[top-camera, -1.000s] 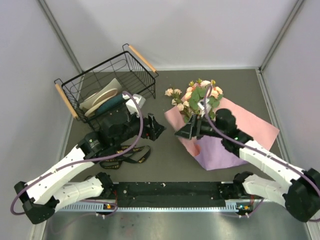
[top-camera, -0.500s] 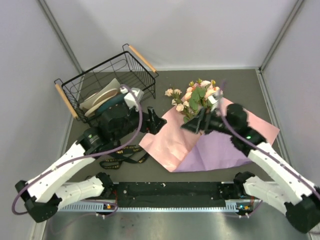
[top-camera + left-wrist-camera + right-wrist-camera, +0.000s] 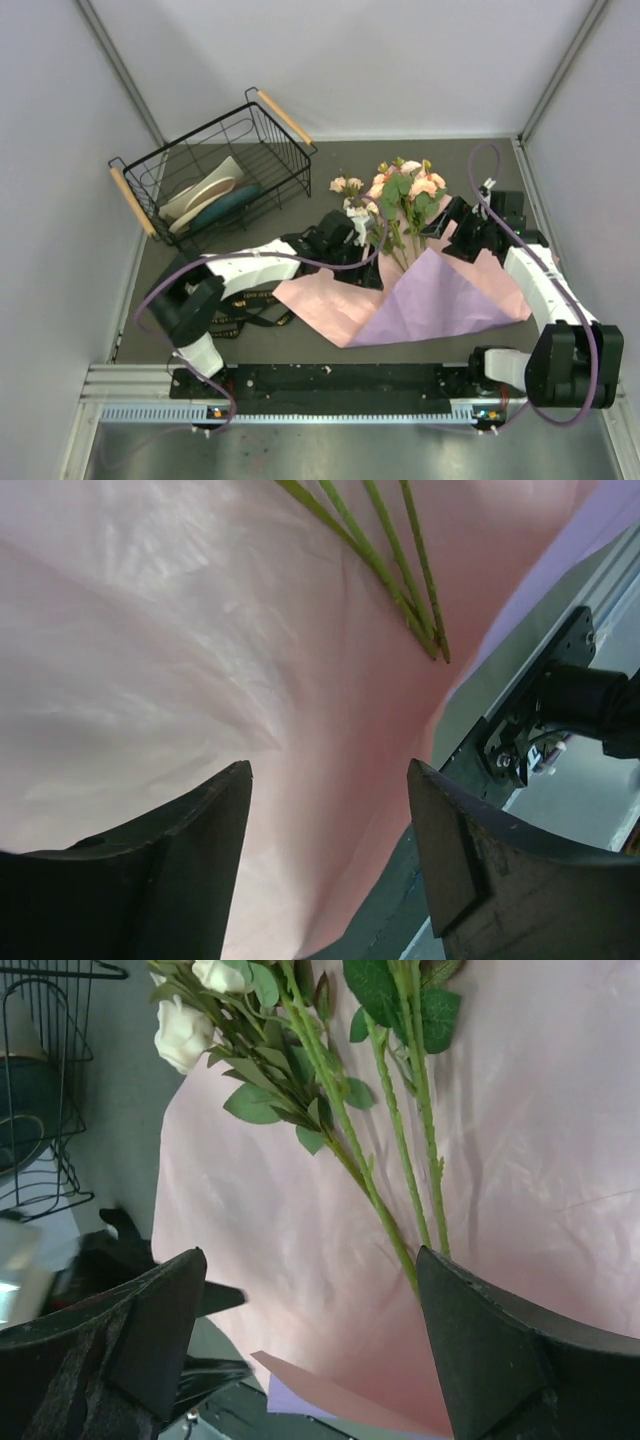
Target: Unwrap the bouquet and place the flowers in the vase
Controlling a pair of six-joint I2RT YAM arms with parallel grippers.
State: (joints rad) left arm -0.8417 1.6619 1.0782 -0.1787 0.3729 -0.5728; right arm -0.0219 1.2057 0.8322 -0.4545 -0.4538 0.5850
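The bouquet lies unwrapped at the table's centre. Its paper is spread out, with the pink inside (image 3: 318, 297) on the left and a purple fold (image 3: 440, 300) on the right. The flowers (image 3: 402, 188) rest on it, heads toward the back, with thin green stems (image 3: 392, 558) and leaves (image 3: 268, 1100) on the pink sheet. My left gripper (image 3: 362, 268) (image 3: 328, 770) hovers open over the pink paper just below the stem ends. My right gripper (image 3: 442, 226) (image 3: 310, 1252) is open above the stems at the paper's right side. Neither holds anything. The vase is out of view.
A black wire basket (image 3: 262, 128) with wooden handles stands at the back left and holds some flat items. A black ribbon (image 3: 250, 310) lies on the dark table near the left arm. The grey walls are close, and the right one is near my right arm.
The paper has been folded open, its pink inside now spread to the left. My left arm swung right over the sheet. My right gripper drew back toward the right wall.
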